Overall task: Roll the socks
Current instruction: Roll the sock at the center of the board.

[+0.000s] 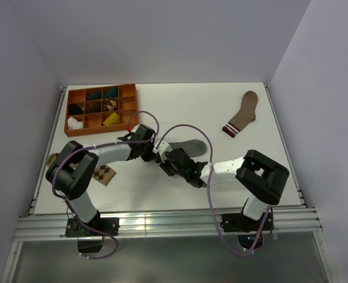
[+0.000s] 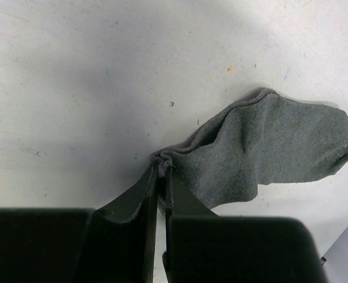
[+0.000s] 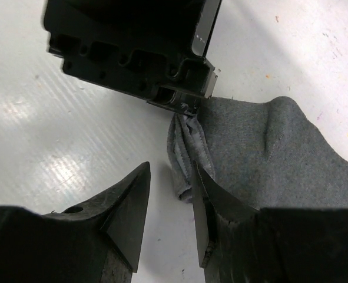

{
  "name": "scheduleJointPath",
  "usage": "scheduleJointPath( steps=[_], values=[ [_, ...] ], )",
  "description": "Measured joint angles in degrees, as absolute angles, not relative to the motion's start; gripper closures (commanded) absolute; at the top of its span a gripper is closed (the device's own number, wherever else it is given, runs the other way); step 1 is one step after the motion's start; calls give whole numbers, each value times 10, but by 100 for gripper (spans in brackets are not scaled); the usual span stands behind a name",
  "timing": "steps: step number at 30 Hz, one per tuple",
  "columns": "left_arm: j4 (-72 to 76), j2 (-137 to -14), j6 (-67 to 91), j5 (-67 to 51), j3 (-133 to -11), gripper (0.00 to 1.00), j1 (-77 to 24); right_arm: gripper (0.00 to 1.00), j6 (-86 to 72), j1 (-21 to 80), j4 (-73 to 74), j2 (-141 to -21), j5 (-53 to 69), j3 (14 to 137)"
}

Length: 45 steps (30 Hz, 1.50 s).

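Observation:
A grey sock (image 1: 192,145) lies flat on the white table, toe to the right. In the left wrist view my left gripper (image 2: 162,166) is shut on the bunched near edge of the grey sock (image 2: 268,147). My right gripper (image 3: 170,171) faces it from the other side with its jaws open. The folded edge of the sock (image 3: 185,150) lies between its fingertips, against the right finger (image 3: 204,200). In the top view both grippers (image 1: 158,148) (image 1: 168,160) meet at the sock's left end.
An orange compartment tray (image 1: 128,109) at the back left holds black, white, teal and yellow bundles. A brown sock with a striped cuff (image 1: 242,115) lies at the back right. A diamond-patterned sock (image 1: 106,174) shows under the left arm.

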State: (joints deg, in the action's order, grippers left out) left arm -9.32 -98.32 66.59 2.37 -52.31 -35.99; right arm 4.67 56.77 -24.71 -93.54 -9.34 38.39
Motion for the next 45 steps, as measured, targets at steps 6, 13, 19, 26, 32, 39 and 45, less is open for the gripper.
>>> scheduleJointPath(
  steps=[6, 13, 19, 26, 32, 39, 45],
  values=[
    [-93, -984, 665, 23, -524, 91, -360, 57, 54, 568, -246, -968, -115, 400],
    [-93, -984, 664, 22, -524, 92, -360, 57, 52, 568, -222, -1003, -129, 425],
    [-93, -984, 656, 22, -524, 92, -360, 57, 29, 568, -199, -1006, -139, 439],
    [-97, -987, 653, 19, -528, 92, -360, 57, 5, 562, -180, -992, -123, 437],
    [-98, -992, 651, 13, -534, 92, -360, 56, -6, 558, -150, -951, -92, 437],
    [-102, -992, 651, 13, -536, 93, -360, 56, -6, 550, -146, -947, -79, 437],
    [-104, -992, 651, 13, -537, 93, -360, 56, -6, 550, -146, -948, -79, 437]
  ],
)
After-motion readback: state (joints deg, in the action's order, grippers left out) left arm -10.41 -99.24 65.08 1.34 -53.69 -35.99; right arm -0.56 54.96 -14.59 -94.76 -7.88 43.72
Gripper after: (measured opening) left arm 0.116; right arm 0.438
